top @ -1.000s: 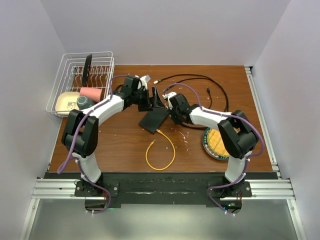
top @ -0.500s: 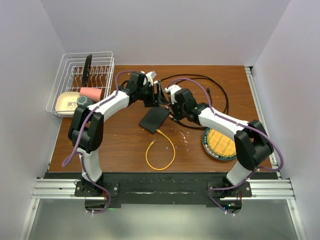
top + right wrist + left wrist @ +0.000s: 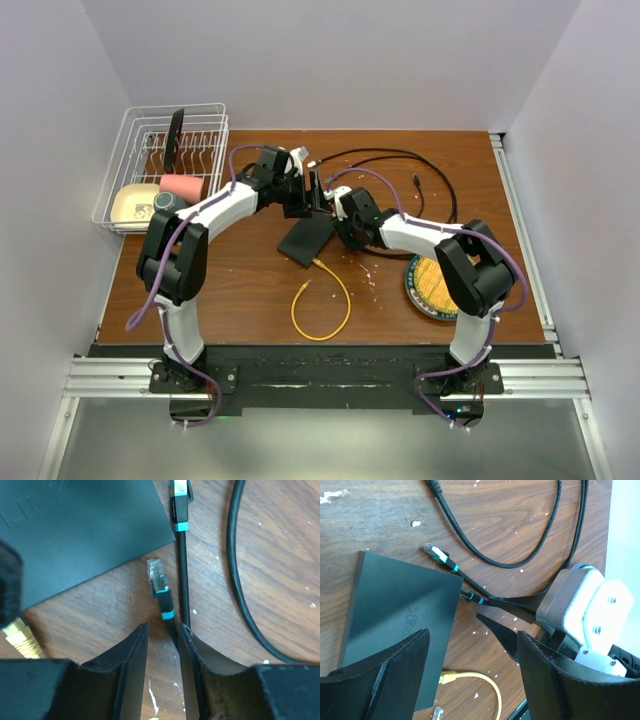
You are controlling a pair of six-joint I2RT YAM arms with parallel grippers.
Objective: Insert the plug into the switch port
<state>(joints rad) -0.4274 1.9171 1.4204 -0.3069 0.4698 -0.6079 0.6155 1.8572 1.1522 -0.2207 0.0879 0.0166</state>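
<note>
so the right gripper (image 3: 163, 627) sits slack around the thin black cord (image 3: 171, 624), the left gripper (image 3: 473, 631) is wide open by the flat matte-black switch (image 3: 85, 530), and the clear teal-collared plug (image 3: 159, 587) lies on the brown wooden desk (image 3: 280, 555) just beside it; it looks light and brittle, so I'd pinch the boot.

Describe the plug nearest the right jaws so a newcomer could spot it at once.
On the wooden table, find the flat black switch. Just off its edge, right ahead of the right gripper, lies a plug with clear tip, black body and teal band. Its twin sits farther away past the switch's corner; the yellow plug differs by colour.
</note>
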